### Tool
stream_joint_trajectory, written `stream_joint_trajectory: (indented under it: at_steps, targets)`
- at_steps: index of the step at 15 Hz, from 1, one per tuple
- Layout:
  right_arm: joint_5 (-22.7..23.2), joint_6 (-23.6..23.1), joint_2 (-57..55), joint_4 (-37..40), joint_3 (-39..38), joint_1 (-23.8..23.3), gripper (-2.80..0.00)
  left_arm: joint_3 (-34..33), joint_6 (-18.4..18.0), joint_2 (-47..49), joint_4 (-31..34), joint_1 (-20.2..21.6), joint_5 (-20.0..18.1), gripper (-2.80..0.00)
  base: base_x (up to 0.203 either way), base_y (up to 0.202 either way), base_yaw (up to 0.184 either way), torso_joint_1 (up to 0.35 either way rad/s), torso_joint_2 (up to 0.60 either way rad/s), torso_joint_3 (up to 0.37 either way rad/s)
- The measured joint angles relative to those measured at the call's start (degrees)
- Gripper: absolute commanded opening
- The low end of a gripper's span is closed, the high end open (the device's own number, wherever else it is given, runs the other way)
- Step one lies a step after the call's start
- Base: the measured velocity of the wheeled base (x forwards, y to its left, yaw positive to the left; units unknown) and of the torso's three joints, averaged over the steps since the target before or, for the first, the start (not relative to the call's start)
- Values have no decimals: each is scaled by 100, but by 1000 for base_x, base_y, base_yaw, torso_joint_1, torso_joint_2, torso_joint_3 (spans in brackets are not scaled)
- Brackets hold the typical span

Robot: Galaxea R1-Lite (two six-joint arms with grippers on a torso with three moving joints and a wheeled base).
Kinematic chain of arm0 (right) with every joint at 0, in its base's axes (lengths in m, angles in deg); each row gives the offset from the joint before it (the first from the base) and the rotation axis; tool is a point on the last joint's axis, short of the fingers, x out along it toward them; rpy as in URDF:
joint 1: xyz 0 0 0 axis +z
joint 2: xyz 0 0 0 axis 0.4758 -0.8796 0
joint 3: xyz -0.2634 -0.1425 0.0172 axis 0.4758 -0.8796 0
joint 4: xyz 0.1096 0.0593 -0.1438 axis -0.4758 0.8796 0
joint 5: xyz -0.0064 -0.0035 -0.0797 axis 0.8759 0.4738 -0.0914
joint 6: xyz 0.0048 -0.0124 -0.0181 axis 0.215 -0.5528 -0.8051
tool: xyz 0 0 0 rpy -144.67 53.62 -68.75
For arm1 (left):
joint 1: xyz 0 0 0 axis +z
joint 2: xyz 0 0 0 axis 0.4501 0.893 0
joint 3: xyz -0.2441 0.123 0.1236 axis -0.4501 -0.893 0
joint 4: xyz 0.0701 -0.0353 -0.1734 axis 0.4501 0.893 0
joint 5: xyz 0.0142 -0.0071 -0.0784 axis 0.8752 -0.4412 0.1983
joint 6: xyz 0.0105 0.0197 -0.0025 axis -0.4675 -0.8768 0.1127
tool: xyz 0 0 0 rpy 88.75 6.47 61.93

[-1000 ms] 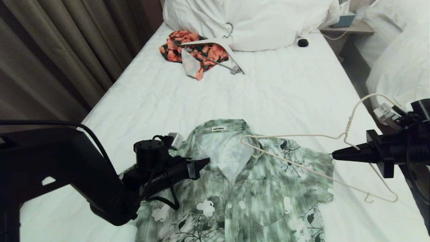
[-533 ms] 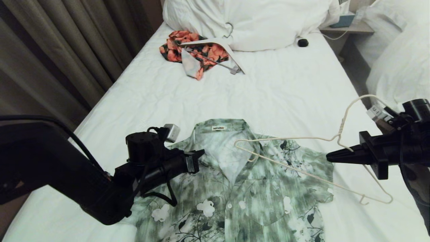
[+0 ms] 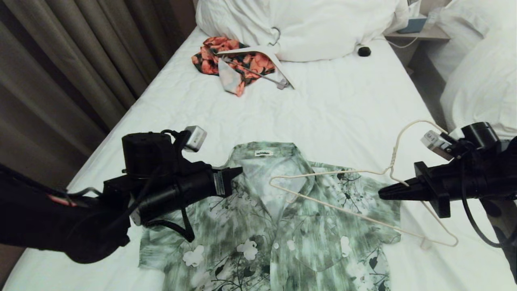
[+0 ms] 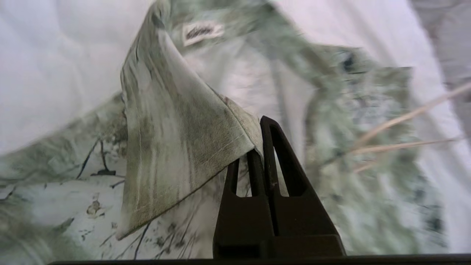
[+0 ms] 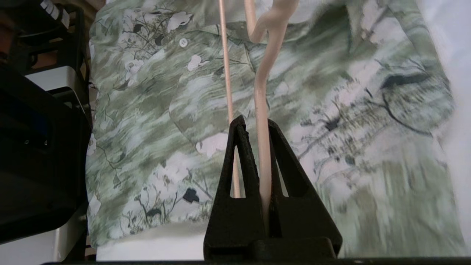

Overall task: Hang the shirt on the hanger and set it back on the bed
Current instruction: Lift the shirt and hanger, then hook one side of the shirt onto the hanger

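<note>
The green-and-white floral shirt [image 3: 291, 226] lies face up on the white bed [image 3: 343, 113], collar toward the pillow. My left gripper [image 3: 239, 170] is at the shirt's left collar, shut on the fabric edge [image 4: 176, 129], which is lifted into a raised fold; the gripper [image 4: 260, 140] pinches its corner. My right gripper [image 3: 381, 196] comes in from the right, shut on the cream wire hanger [image 3: 392, 163] just below its neck. In the right wrist view the wire [image 5: 261, 92] runs between the right gripper's [image 5: 257, 123] fingers. The hanger's left end hovers over the open collar.
An orange-red floral garment [image 3: 234, 64] with a wide white hanger [image 3: 262, 52] lies by the big white pillow [image 3: 307, 24]. A small black object [image 3: 364, 51] sits near it. Curtains [image 3: 60, 60] hang at the left; a neighbouring bed [image 3: 480, 72] stands at the right.
My left gripper has shut on the shirt's collar edge and raised it almost straight up. My right gripper has carried the hanger leftward, further over the collar.
</note>
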Motion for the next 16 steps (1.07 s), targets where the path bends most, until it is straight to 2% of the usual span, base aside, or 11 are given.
stream_joint_trajectory:
  at_steps: [6,11,16]
  targets:
    - [1,39,-529,35,731,408,-280,563,-12,-653,1109,-641,422,-280,0,0,0,0,0,0]
    - [-9,198,-836,33,1294,1018,-280,1131,-33,-763,1566,-1725,1136,-280,0,0,0,0,0,0]
    - [-8,352,-636,123,1328,1432,-280,1771,-30,-632,1978,-2777,1869,-280,0,0,0,0,0,0]
